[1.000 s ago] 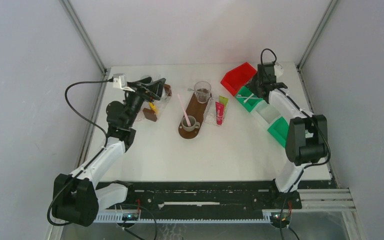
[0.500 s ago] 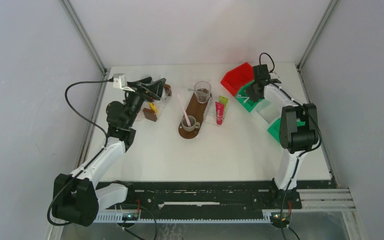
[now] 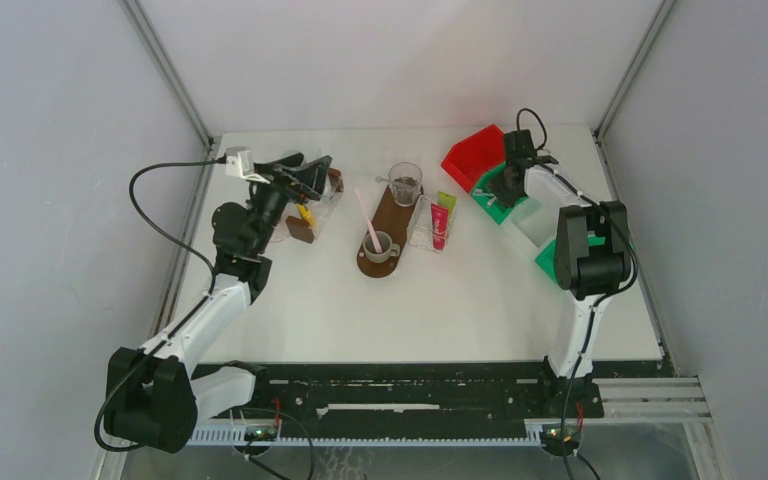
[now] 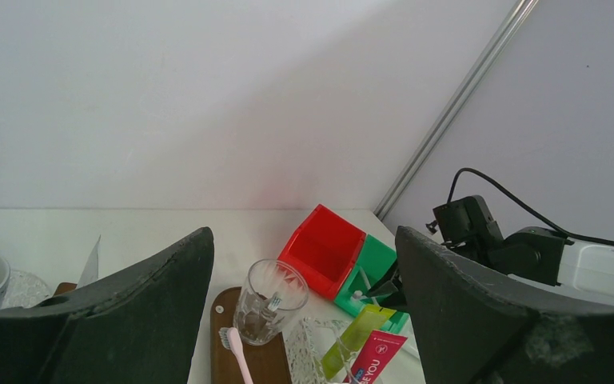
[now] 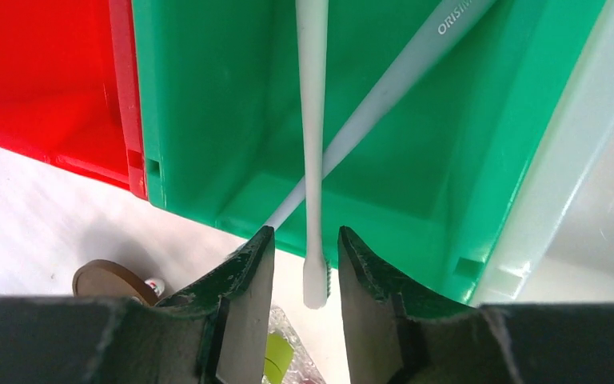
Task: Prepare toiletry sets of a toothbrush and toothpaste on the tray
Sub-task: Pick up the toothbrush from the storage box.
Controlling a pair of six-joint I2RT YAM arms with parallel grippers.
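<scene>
Right gripper: we see its jaws drawn narrow around a white toothbrush, with slim gaps either side; we cannot tell if they pinch it.
Toothbrush: its stem runs between the jaws, over the green bin.
Left gripper: spread wide, holding nothing.
Toothpaste: well apart from both grippers, beside the wooden tray.

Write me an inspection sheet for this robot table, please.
Surface: white table, no spills seen.
Job's things: pink toothbrush, glass and cup at the wooden tray; pink toothpaste and green toothpaste in a clear dish beside it; white toothbrush and second toothbrush in the green bin.
Clutter: red bin; brown blocks by the left arm.
Grippers: left gripper jaws wide open, empty; right gripper jaws straddle the white toothbrush, grip unclear.
Cables: black cable looping off the left arm.
Surroundings: plain walls, metal frame posts.
</scene>
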